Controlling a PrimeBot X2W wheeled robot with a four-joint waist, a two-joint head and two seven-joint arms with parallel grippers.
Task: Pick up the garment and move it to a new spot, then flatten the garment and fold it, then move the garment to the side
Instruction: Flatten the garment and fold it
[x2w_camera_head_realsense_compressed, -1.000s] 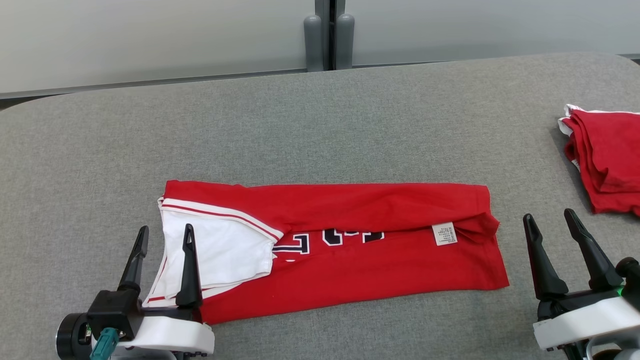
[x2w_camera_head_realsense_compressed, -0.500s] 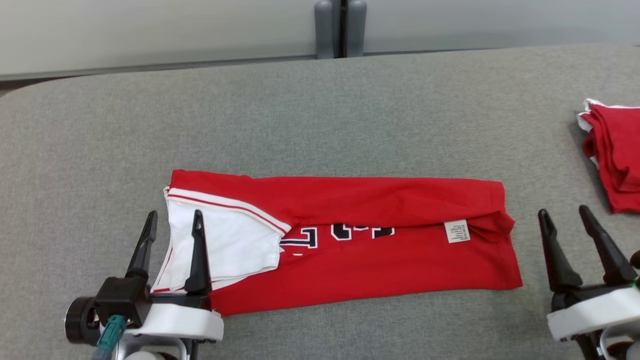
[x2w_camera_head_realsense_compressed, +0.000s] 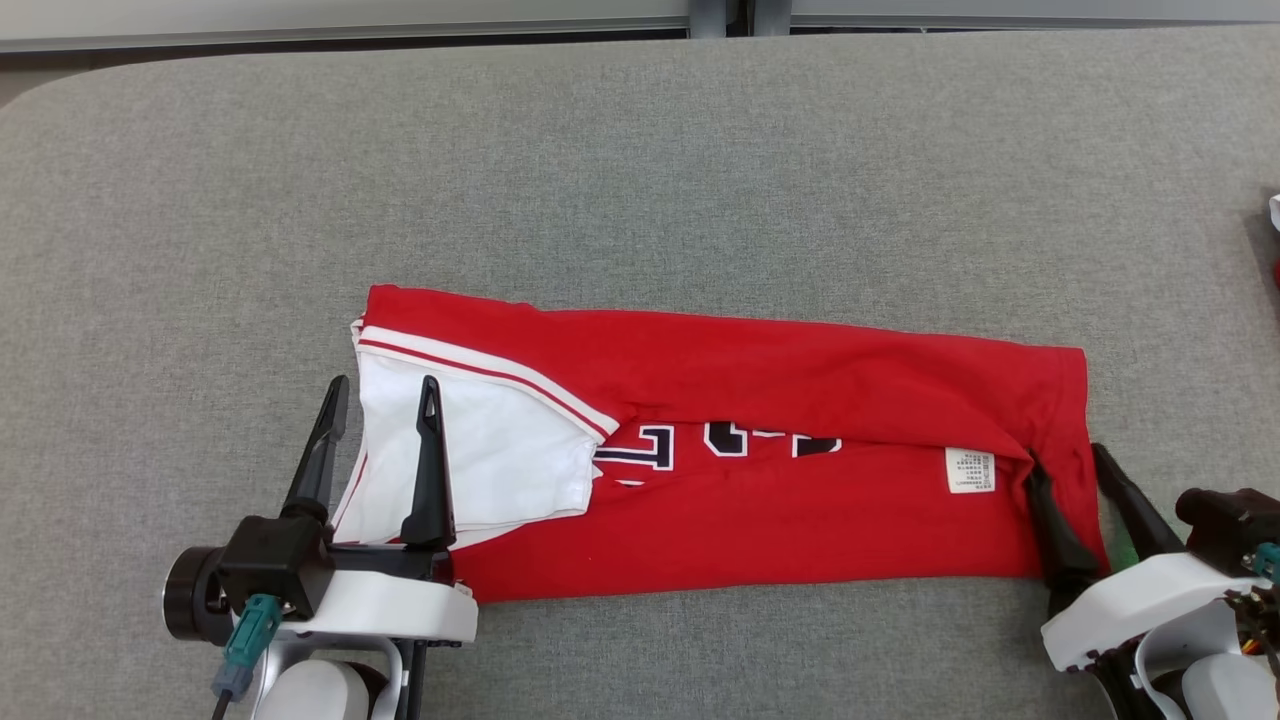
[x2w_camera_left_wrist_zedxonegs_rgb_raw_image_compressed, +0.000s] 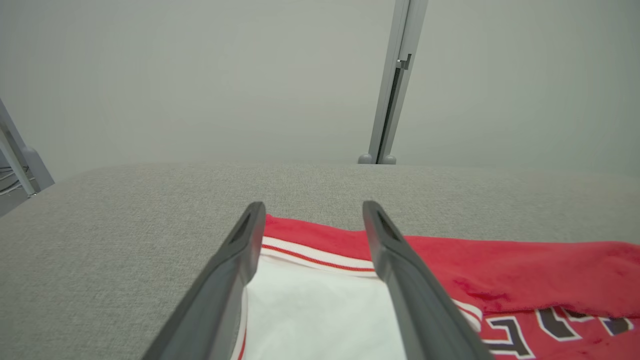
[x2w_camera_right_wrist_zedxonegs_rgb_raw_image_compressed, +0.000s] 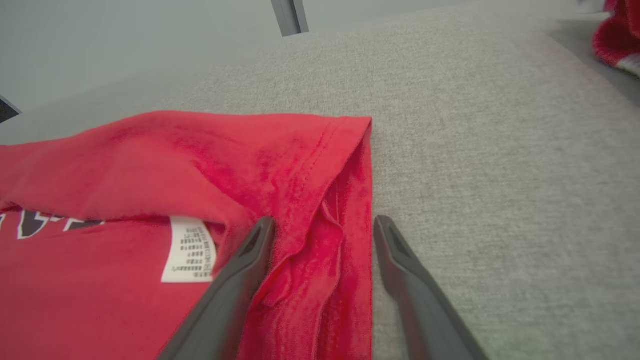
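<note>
The garment (x2w_camera_head_realsense_compressed: 760, 400) is a red shirt with white sleeve trim and dark lettering, folded into a long strip across the grey table (x2w_camera_head_realsense_compressed: 640, 150). My left gripper (x2w_camera_head_realsense_compressed: 385, 390) is open at its left end, one finger over the white sleeve (x2w_camera_left_wrist_zedxonegs_rgb_raw_image_compressed: 320, 310) and the other beside the hem; the left wrist view shows the left gripper (x2w_camera_left_wrist_zedxonegs_rgb_raw_image_compressed: 314, 206) straddling that edge. My right gripper (x2w_camera_head_realsense_compressed: 1065, 462) is open at the right end, its fingers either side of the bunched red hem (x2w_camera_right_wrist_zedxonegs_rgb_raw_image_compressed: 325, 240), near the white care label (x2w_camera_right_wrist_zedxonegs_rgb_raw_image_compressed: 190, 250).
Another red garment (x2w_camera_right_wrist_zedxonegs_rgb_raw_image_compressed: 617, 40) lies at the table's far right, a sliver of it at the head view's right edge. A grey post (x2w_camera_left_wrist_zedxonegs_rgb_raw_image_compressed: 395, 80) stands against the wall behind the table. Bare grey table lies beyond the strip.
The head camera has tilted down. My right gripper has moved in from the bare table to straddle the garment's right end. The left gripper keeps its place at the left end.
</note>
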